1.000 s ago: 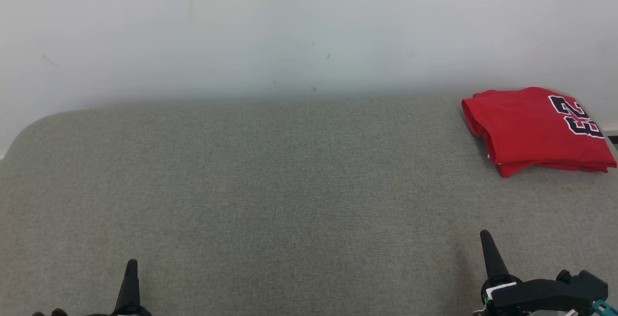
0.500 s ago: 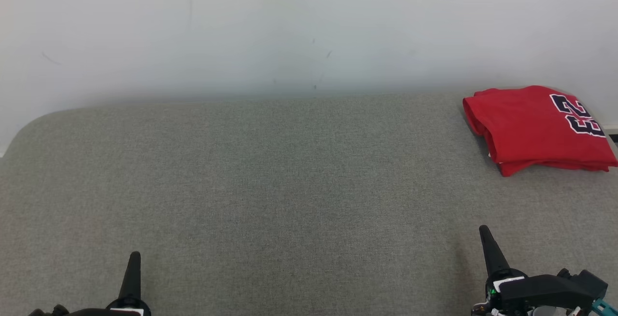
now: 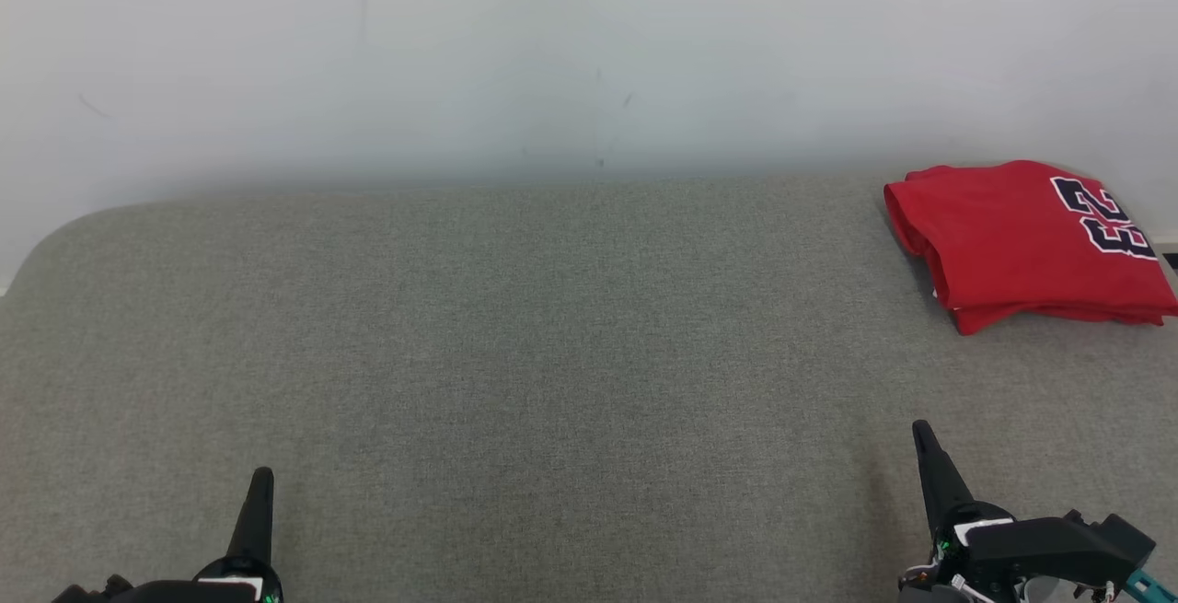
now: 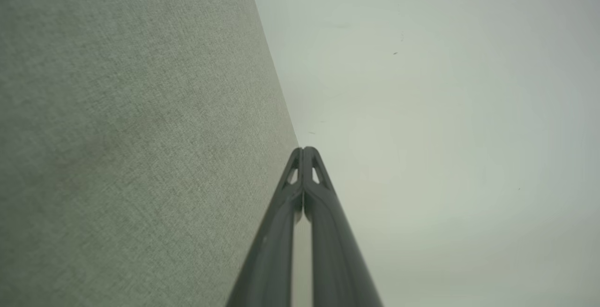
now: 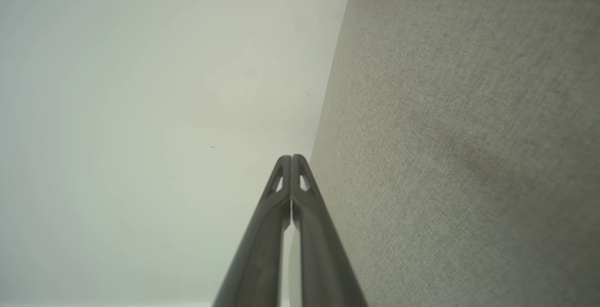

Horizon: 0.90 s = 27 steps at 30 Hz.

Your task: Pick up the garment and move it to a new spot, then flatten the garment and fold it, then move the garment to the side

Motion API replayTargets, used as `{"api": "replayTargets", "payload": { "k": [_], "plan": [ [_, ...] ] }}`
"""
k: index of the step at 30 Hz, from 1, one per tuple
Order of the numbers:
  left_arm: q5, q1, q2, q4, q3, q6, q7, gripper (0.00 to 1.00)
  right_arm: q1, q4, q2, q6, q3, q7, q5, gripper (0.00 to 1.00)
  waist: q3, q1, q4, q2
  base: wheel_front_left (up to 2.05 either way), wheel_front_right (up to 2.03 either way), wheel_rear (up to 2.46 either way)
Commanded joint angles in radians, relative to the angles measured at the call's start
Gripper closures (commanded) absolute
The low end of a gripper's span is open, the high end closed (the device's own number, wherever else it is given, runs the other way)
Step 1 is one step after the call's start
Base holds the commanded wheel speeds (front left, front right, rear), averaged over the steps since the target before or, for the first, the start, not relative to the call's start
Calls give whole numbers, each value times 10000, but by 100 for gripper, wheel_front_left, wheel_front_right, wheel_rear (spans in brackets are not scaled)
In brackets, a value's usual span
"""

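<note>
Left claw (image 3: pixel 263 479) sits low at the near edge, fingers pressed together tip to tip, nothing btwn them. Right claw (image 3: pixel 921 433) is the same: pinched fully closed, empty, tips pointing away from the robot. Both are over the grey cloth top (image 3: pixel 552 354); neither touches it.

Left wrist view: the two dark fingers (image 4: pixel 281 232) meet at the tip w/ a thin slit lower down. Cloth top runs along one side of the claw, pale wall (image 4: pixel 445 133) along the other. Right wrist view gives the mirror of that, fingers (image 5: pixel 314 241) likewise closed.

The red shirt (image 3: pixel 1022 249) is folded into a compact stack and lies flat on the cloth top. It is well ahead of the right claw and a bit to that claw's outer side, well apart from it. From the left claw it's far off, across the top and to that claw's right, up by the wall. A dark number print w/ white edging faces up on the end farthest from the left claw. Stacked layer edges show on the side nearest the right claw. In the right wrist view a red corner of it sits well beyond the tips.
</note>
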<state>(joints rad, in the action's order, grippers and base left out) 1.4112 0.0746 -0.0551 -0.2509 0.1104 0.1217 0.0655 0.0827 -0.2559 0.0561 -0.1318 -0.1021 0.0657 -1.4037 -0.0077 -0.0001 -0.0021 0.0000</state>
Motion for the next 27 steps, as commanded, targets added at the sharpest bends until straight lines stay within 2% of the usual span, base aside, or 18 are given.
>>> {"api": "replayTargets", "payload": {
  "k": [1, 27],
  "plan": [
    [189, 178, 16, 61, 35, 29, 59, 100, 144, 67, -27, 16, -25, 59, -259, 100, 5, 1, 1, 0, 0, 0, 0],
    [2038, 406, 62, 61, 57, 110, 514, 100, 302, 125, -81, 21, -134, 520, -2098, 100, 107, 1, 21, 0, 0, 0, 0]
  ]
}}
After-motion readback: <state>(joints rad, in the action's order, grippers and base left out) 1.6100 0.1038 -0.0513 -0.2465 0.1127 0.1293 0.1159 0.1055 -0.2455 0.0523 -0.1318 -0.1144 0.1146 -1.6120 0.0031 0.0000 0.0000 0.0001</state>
